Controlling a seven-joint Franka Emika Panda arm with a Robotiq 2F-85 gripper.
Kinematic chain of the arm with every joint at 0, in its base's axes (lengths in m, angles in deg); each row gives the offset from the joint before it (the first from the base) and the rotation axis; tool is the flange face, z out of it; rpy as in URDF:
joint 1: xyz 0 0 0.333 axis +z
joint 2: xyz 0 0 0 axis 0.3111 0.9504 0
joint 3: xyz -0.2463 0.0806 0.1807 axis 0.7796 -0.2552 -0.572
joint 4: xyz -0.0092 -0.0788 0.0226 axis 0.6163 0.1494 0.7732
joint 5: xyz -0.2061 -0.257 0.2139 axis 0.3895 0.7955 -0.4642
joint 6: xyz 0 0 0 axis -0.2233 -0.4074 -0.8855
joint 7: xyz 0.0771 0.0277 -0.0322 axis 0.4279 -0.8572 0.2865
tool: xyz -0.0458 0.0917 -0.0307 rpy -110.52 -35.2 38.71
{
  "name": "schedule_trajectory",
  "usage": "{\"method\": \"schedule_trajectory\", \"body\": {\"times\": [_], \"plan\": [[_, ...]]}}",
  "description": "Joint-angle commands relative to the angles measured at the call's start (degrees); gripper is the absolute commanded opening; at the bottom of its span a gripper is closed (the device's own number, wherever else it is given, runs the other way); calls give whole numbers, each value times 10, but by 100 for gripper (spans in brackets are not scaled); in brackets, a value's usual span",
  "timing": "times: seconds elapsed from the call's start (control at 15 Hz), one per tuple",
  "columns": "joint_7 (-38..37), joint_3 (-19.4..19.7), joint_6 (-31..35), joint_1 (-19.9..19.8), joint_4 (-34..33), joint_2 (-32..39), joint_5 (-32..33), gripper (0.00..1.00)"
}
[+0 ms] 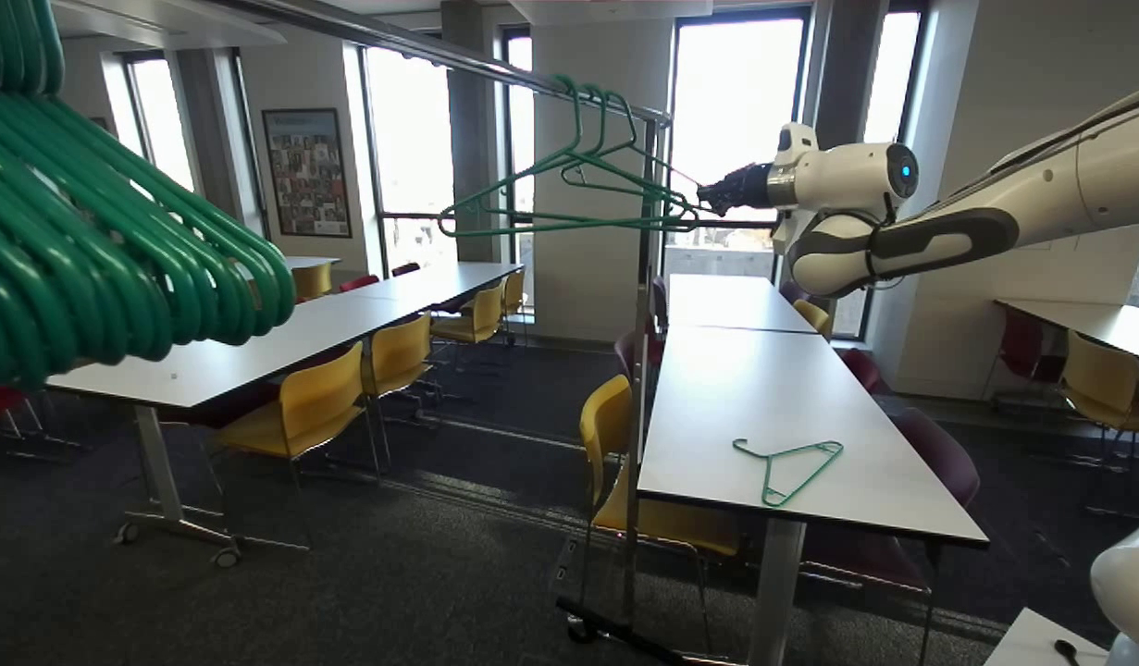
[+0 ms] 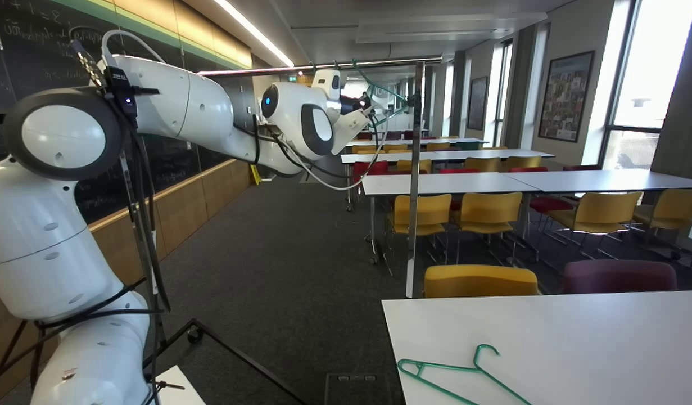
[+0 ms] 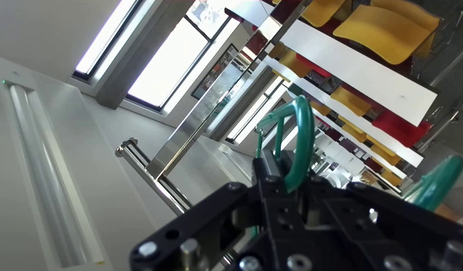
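Observation:
My gripper (image 3: 281, 162) is shut on the rounded end of a green plastic hanger (image 3: 304, 131), whose thin bar runs between the fingertips in the wrist view. In an exterior view the gripper (image 1: 717, 196) reaches in from the right, beside the end of a metal rail (image 1: 495, 69). A few green hangers (image 1: 625, 223) hang near that rail end, with hooks over the bar. The held one appears to be among them. Part of another green hanger (image 3: 436, 184) shows at the right of the wrist view. From behind the arm, a green hanger (image 2: 388, 91) shows just beyond the gripper (image 2: 368, 104).
The rail's upright post (image 1: 643, 324) stands close to the gripper. Many more green hangers (image 1: 116, 259) fill the near left. A single green hanger (image 1: 810, 478) lies on a white table (image 1: 736, 388) below the arm. Yellow chairs (image 1: 606, 435) and other tables surround the rack.

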Motion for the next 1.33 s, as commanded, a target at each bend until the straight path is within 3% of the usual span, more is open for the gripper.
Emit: {"method": "schedule_trajectory", "body": {"times": [0.0, 0.27, 0.47, 0.73, 1.27], "plan": [[-8, 72, -33, 103, 6, -15, -51, 2], [0, 103, -52, 171, -1, -25, -71, 2], [5, 114, -52, 195, -31, -31, -74, 2], [7, 127, -67, 204, -43, -47, -73, 2], [12, 161, -97, 197, 58, -136, -66, 2]]}}
